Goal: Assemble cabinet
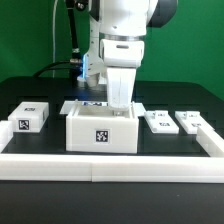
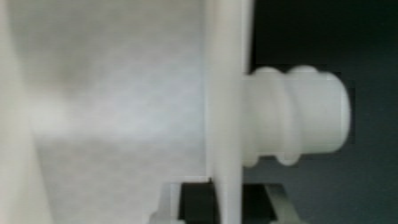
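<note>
The cabinet body [image 1: 101, 131], a large white open box with a tag on its front, stands at the middle of the table. My gripper [image 1: 120, 106] reaches down into it from above. In the wrist view a thin white wall [image 2: 226, 90] of the body runs edge-on between my two dark pads [image 2: 192, 203], which press on it from both sides. A ribbed white peg [image 2: 304, 115] sticks out from one face of that wall. A smaller white tagged block [image 1: 30, 116] lies at the exterior view's left. Two small white tagged panels [image 1: 158, 121] [image 1: 190, 121] lie at the exterior view's right.
A raised white rim [image 1: 110, 166] runs along the table's front and up the right side. The marker board [image 1: 84, 105] lies just behind the cabinet body, partly hidden by my arm. A green wall stands behind the black table.
</note>
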Robot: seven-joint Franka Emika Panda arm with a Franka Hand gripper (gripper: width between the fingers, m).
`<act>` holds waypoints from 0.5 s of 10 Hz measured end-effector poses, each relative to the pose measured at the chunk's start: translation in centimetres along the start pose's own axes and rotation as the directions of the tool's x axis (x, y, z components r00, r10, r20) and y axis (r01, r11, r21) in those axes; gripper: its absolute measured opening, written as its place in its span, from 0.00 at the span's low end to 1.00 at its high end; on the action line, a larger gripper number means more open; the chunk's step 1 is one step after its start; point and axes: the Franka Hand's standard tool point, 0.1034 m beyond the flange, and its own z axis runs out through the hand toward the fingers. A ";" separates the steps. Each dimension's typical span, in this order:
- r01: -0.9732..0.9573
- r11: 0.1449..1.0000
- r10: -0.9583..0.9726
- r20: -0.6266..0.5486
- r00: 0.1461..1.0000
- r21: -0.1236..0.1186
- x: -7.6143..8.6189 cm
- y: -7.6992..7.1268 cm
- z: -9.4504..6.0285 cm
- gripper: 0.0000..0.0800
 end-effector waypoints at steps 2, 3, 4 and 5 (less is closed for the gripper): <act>0.000 1.000 0.000 0.000 1.000 -0.001 0.0 0.0 0.0 0.05; 0.000 1.000 0.000 0.000 1.000 -0.001 0.0 0.0 0.0 0.05; 0.000 1.000 0.000 0.000 1.000 -0.001 0.0 0.0 0.0 0.05; 0.000 1.000 0.000 0.000 1.000 -0.001 0.0 0.0 0.0 0.05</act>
